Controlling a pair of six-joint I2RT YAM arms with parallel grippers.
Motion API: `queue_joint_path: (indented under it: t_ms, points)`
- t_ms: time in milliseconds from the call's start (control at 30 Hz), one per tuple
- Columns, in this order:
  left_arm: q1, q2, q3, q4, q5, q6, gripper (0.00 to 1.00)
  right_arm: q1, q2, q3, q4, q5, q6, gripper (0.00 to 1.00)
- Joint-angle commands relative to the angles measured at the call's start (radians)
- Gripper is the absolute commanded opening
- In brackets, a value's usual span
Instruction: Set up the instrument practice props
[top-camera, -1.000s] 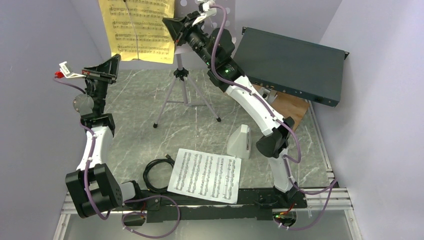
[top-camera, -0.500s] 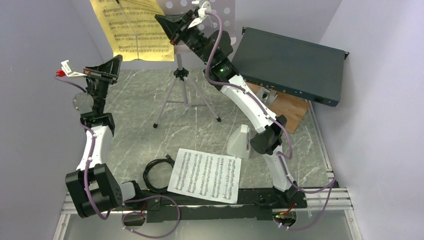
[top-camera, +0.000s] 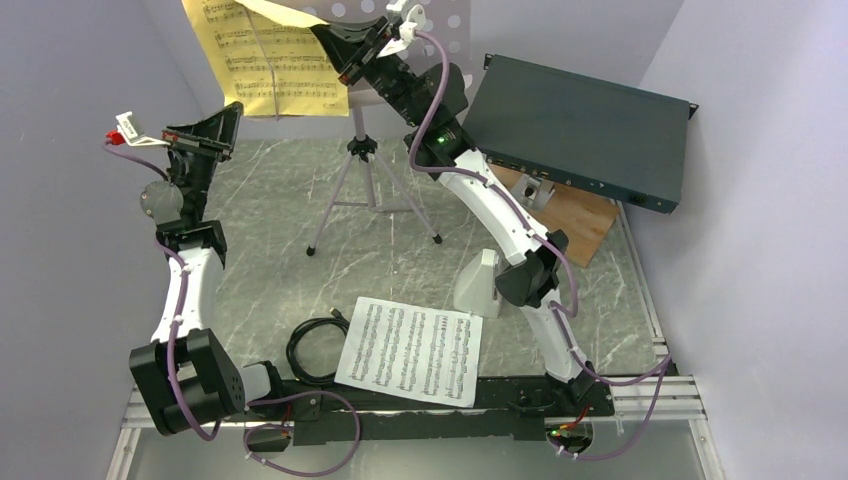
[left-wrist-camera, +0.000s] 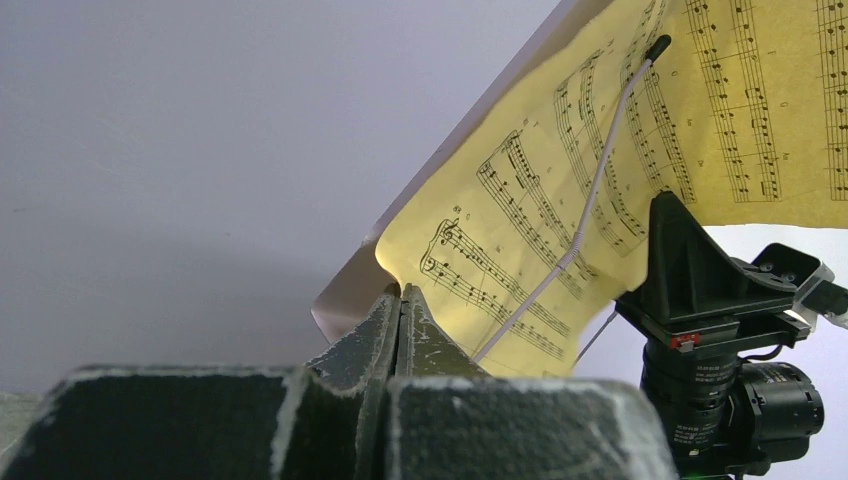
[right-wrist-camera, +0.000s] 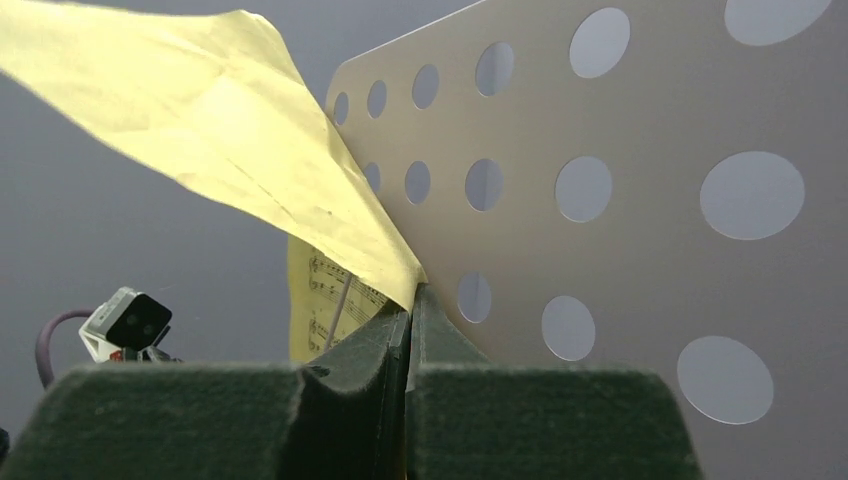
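Observation:
The yellow sheet-music page (top-camera: 265, 55) hangs against the left side of the pale grey perforated music stand (top-camera: 445, 20), which sits on a silver tripod (top-camera: 365, 190). My right gripper (top-camera: 335, 40) is shut on the page's right edge, which curls forward; the right wrist view shows the page (right-wrist-camera: 200, 110) running into the shut gripper (right-wrist-camera: 410, 300) in front of the stand's desk (right-wrist-camera: 620, 240). My left gripper (top-camera: 228, 118) is shut on the page's lower left corner (left-wrist-camera: 560, 200). A white printed page (top-camera: 410, 350) lies flat at the front. The white metronome (top-camera: 480, 283) stands beside the right arm.
A large dark-green flat box (top-camera: 580, 130) rests tilted at the back right over a wooden board (top-camera: 575, 215). A coiled black cable (top-camera: 315, 350) lies left of the white page. Pale walls close in on both sides and behind the stand.
My right gripper has moved up and left with the yellow page, whose upper right part now folds forward. My left arm has barely moved, still shut.

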Motion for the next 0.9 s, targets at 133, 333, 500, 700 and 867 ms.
queue_joint_path:
  t_ms: [133, 333, 500, 700, 867]
  points:
    - [-0.001, -0.002, 0.002, 0.007, 0.017, 0.032, 0.00, 0.004, 0.012, 0.054, 0.107, 0.020, -0.033, 0.09]
    - [-0.001, 0.007, -0.021, 0.016, 0.001, 0.032, 0.00, 0.003, -0.006, 0.049, 0.099, 0.065, -0.044, 0.18]
    - [-0.002, 0.004, -0.032, -0.002, -0.007, 0.035, 0.02, 0.007, -0.059, 0.013, 0.039, 0.121, -0.046, 0.41]
    - [0.004, -0.026, -0.047, -0.078, -0.013, 0.040, 0.24, 0.007, -0.167, -0.021, -0.143, 0.182, -0.051, 0.63]
    - [0.025, -0.056, -0.053, -0.124, 0.020, 0.024, 0.51, 0.007, -0.296, -0.113, -0.326, 0.208, -0.074, 0.79]
